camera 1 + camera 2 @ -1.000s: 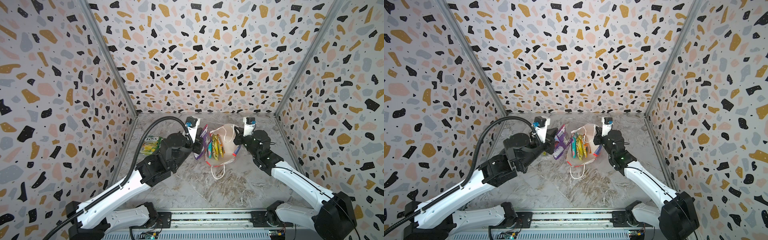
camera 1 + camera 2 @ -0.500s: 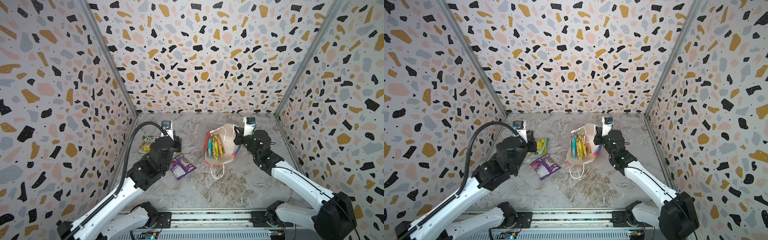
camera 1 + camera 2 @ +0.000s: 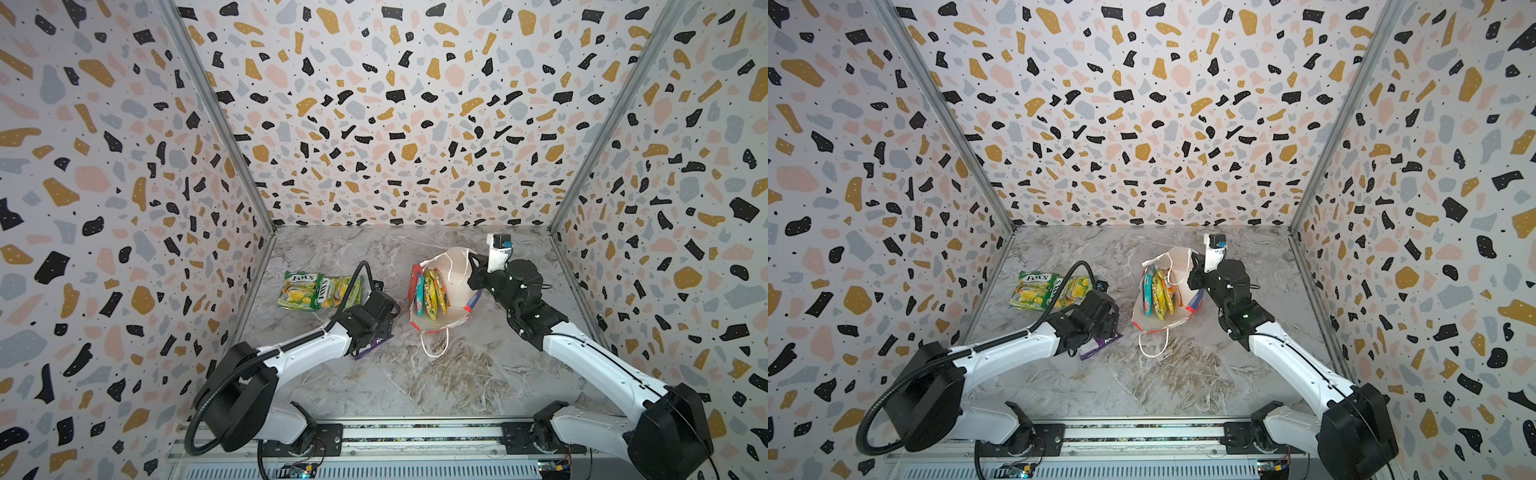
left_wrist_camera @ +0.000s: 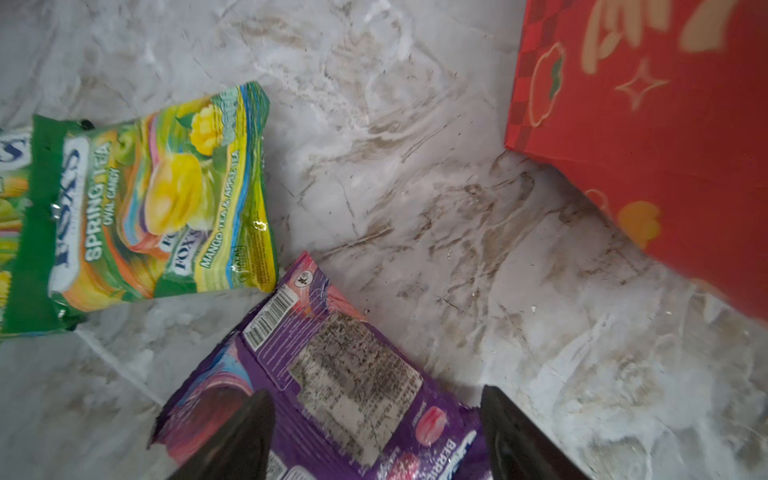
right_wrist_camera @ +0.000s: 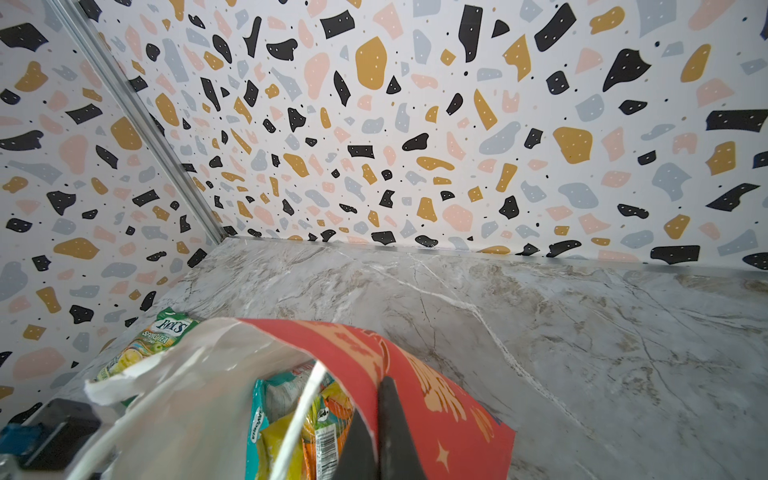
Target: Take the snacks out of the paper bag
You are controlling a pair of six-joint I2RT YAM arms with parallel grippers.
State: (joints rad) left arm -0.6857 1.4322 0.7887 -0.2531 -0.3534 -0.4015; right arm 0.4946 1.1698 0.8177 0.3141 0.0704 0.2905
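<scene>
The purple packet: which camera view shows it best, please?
The left wrist view. There the purple packet lies on the table, its barcode and printed back plain. In both top views only one purple corner shows from under the left arm. The right wrist view does not show it.

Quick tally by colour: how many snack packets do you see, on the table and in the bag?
Green-yellow FOX'S packets: 2, on the table
Purple packet: 1, on the table
Teal-red packet: 1, in the paper bag
Yellow packet: 1, in the paper bag
Orange packet: 1, in the paper bag
Total: 6
</scene>
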